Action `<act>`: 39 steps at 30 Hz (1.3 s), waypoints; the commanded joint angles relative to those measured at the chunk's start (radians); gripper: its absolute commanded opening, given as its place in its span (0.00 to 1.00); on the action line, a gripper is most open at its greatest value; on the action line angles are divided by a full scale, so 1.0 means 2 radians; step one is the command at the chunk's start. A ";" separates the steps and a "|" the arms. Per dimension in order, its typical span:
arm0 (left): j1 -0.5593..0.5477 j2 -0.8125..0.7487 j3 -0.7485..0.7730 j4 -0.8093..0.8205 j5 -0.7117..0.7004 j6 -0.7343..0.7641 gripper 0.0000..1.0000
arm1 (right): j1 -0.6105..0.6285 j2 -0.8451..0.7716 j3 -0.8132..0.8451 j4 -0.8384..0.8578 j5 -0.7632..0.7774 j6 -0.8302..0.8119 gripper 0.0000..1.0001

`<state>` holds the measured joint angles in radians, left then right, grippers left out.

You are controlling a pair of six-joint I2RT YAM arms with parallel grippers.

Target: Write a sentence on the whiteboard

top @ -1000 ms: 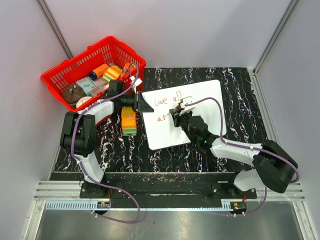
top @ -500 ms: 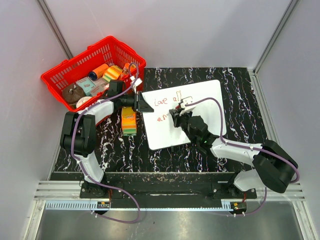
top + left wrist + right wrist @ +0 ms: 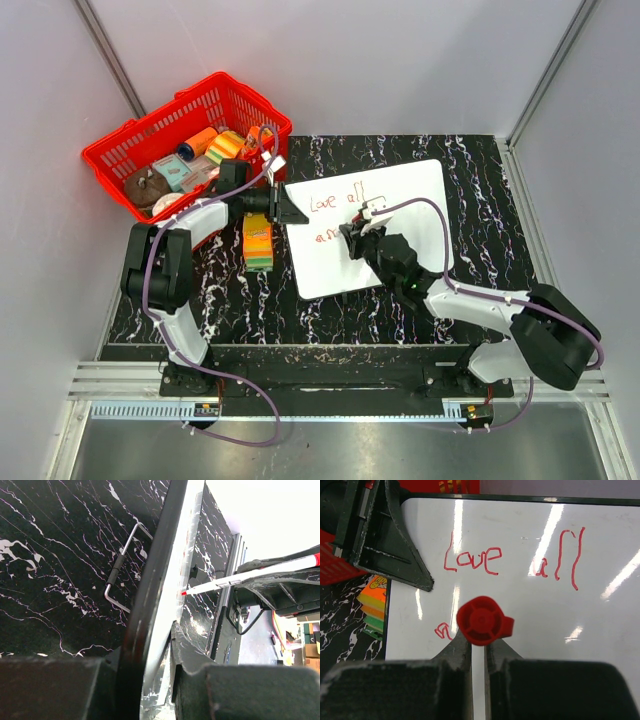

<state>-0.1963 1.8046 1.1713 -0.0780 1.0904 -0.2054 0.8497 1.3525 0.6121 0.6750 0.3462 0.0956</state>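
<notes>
The whiteboard (image 3: 405, 210) is held up off the black marbled table. The sentence (image 3: 335, 200) is red handwriting: "Love all" (image 3: 472, 560) on top and the first letters of a second line (image 3: 441, 630) below it. My left gripper (image 3: 285, 207) is shut on the whiteboard's left edge, and that edge (image 3: 165, 580) runs between its jaws (image 3: 157, 650). My right gripper (image 3: 358, 235) is shut on a white pen (image 3: 250, 575), held upright over the second line. The pen's red cap end (image 3: 481, 621) stands just above the fingertips (image 3: 478, 645).
A red basket (image 3: 130, 150) full of small items stands at the back left, behind the left gripper. A stack of orange and green sponges (image 3: 258, 243) lies just left of the board. The grey side walls close in the table.
My right gripper with the pen has shifted slightly toward the near side over the second line. The left arm and the board have not moved.
</notes>
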 commanded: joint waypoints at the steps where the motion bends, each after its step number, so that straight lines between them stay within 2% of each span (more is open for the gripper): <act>1: -0.005 0.020 0.013 0.047 -0.195 0.142 0.00 | 0.002 -0.012 -0.007 -0.028 0.008 0.001 0.00; 19: -0.008 0.022 0.014 0.042 -0.197 0.145 0.00 | 0.002 0.004 0.029 -0.035 0.078 -0.010 0.00; 34: -0.009 0.022 0.016 0.041 -0.199 0.148 0.00 | 0.002 0.019 0.055 -0.031 0.047 0.000 0.00; 39: -0.009 0.022 0.016 0.041 -0.199 0.149 0.00 | 0.002 -0.003 0.035 -0.026 0.046 0.004 0.00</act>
<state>-0.2039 1.8153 1.1851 -0.0887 1.0828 -0.2054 0.8555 1.3773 0.6846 0.6178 0.4511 0.0952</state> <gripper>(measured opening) 0.210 0.085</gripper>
